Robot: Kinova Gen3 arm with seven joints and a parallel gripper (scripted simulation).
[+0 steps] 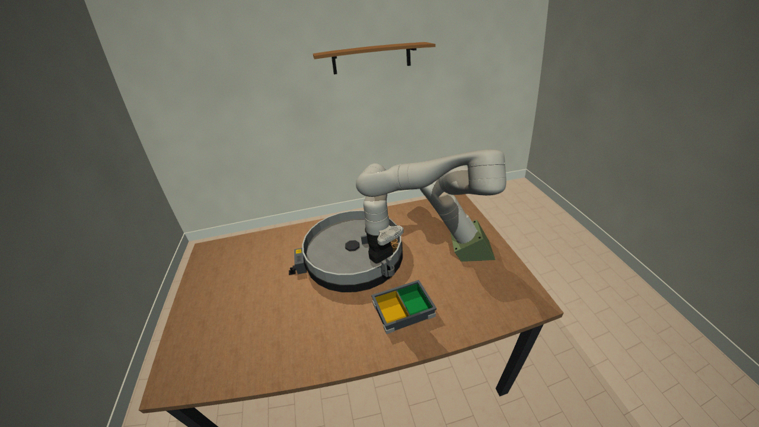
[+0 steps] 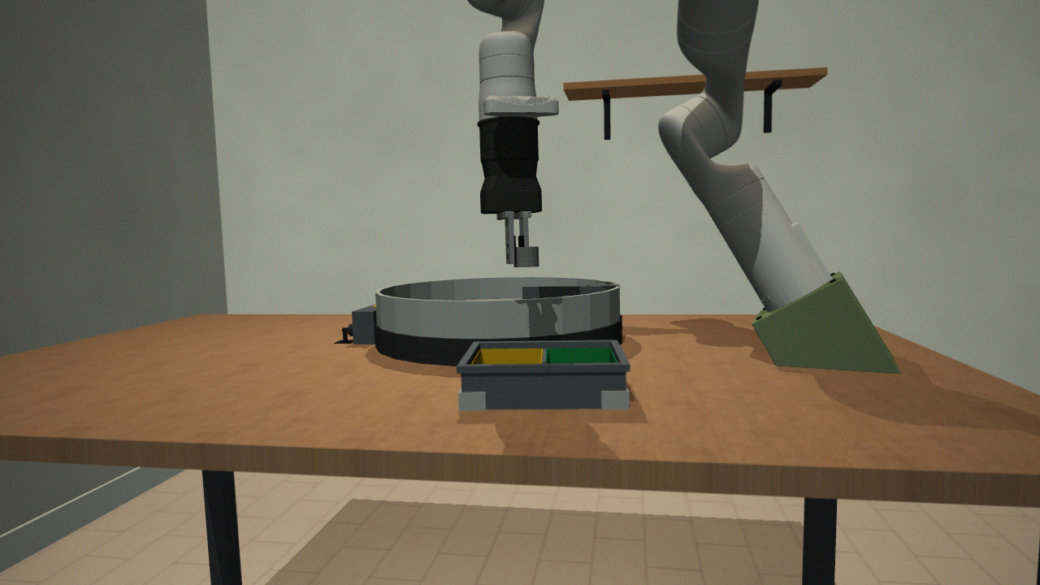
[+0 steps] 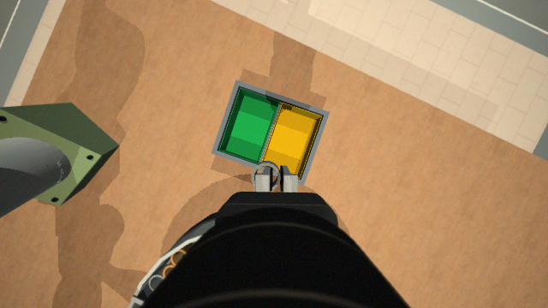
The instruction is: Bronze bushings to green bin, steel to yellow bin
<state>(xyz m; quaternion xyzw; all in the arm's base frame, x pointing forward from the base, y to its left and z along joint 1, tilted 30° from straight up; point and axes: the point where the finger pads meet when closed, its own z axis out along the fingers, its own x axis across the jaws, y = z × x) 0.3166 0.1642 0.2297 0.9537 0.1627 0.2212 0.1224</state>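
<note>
My gripper [image 1: 388,269] [image 2: 515,255] [image 3: 276,174] is shut on the wall of a grey steel bushing [image 2: 528,257] [image 3: 254,174], one finger inside the ring. It hangs above the front right rim of the turntable [image 1: 328,254] [image 2: 465,317]. The green bin [image 1: 415,299] [image 2: 582,355] [image 3: 250,124] and the yellow bin [image 1: 391,306] [image 2: 509,356] [image 3: 291,137] lie side by side in front of the turntable; no bushing shows in them. Bronze bushings [image 3: 172,257] and a steel bushing [image 3: 155,275] show at the turntable's right side, partly hidden by the gripper body.
A dark divider [image 1: 364,239] stands inside the turntable's raised wall. A small grey box [image 1: 299,261] [image 2: 363,327] is at its left side. The arm's green base [image 1: 475,245] [image 2: 825,327] [image 3: 73,124] is at the right. A wooden shelf [image 1: 374,50] [image 2: 647,87] hangs on the back wall.
</note>
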